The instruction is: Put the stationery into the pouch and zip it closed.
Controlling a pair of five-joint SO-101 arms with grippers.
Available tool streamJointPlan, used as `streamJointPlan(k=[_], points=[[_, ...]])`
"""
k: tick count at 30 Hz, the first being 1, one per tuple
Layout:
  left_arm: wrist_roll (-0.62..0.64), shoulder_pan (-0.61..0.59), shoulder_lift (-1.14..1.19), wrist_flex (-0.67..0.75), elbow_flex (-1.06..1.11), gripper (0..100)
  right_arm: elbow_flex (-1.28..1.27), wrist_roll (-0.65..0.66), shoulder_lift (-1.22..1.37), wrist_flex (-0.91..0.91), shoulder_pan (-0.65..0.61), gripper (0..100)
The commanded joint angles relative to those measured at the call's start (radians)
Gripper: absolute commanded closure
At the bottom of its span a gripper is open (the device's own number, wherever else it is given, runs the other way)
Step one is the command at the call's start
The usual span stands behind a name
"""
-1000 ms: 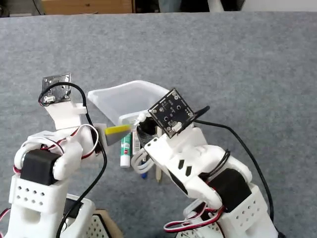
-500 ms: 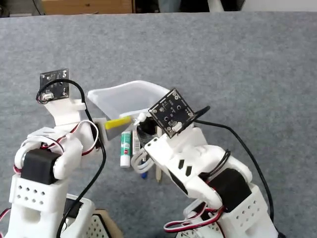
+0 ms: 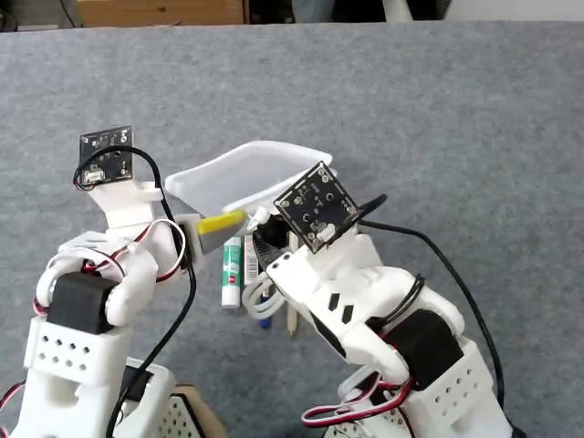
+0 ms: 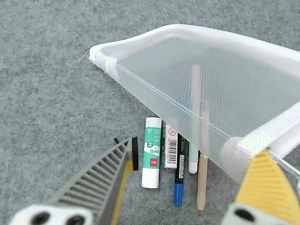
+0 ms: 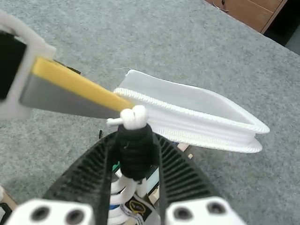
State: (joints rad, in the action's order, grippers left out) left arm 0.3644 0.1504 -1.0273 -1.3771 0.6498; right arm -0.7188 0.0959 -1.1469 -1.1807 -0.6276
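1. From above: white mesh pouch [image 3: 242,169] on a grey table [image 3: 456,109], just ahead of two white arms. At its near corner, the left gripper [image 3: 224,230], with its yellow finger [image 3: 219,222] touching the pouch. Just beside it, the right gripper [image 3: 265,242], partly under a camera board [image 3: 317,205]. Nearer the arms, side by side on the table: glue stick [image 3: 232,272], blue pen [image 3: 265,319], pencil [image 3: 292,321].
2. From the left wrist: left gripper [image 4: 197,152] spread wide, clasping nothing. Yellow finger [image 4: 265,183] against the pouch [image 4: 211,75] corner, grey finger [image 4: 105,180] well apart. Glue stick [image 4: 151,159], blue pen [image 4: 178,187] and pencil [image 4: 201,185] in a row outside the pouch, partly beneath its edge.
3. From the right wrist: right gripper [image 5: 135,140] clamped on the black pull cord [image 5: 135,152], topped by a white knot [image 5: 133,116], at the end of the pouch [image 5: 197,117]. Yellow finger [image 5: 79,82] touching that same end.
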Motion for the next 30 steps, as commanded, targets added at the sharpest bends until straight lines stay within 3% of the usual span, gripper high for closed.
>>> streamJointPlan(k=[1, 7, 15, 24, 30], points=[[-0.009, -0.008, 0.003, 0.025, -0.002, 68, 0.045, 0.002, -0.013, 0.017, 0.011, 98.6], [-0.006, -0.008, 0.005, 0.025, -0.002, 86, 0.045, 0.002, -0.013, 0.017, 0.011, 98.6], [-0.005, -0.005, 0.006, 0.025, 0.015, 98, 0.045, 0.000, -0.013, 0.017, 0.011, 98.6], [-0.005, -0.008, -0.005, 0.017, 0.033, 97, 0.044, 0.005, -0.013, 0.017, 0.021, 98.6], [-0.005, -0.008, -0.005, 0.017, 0.035, 97, 0.044, 0.002, -0.015, 0.005, 0.140, 98.6]])
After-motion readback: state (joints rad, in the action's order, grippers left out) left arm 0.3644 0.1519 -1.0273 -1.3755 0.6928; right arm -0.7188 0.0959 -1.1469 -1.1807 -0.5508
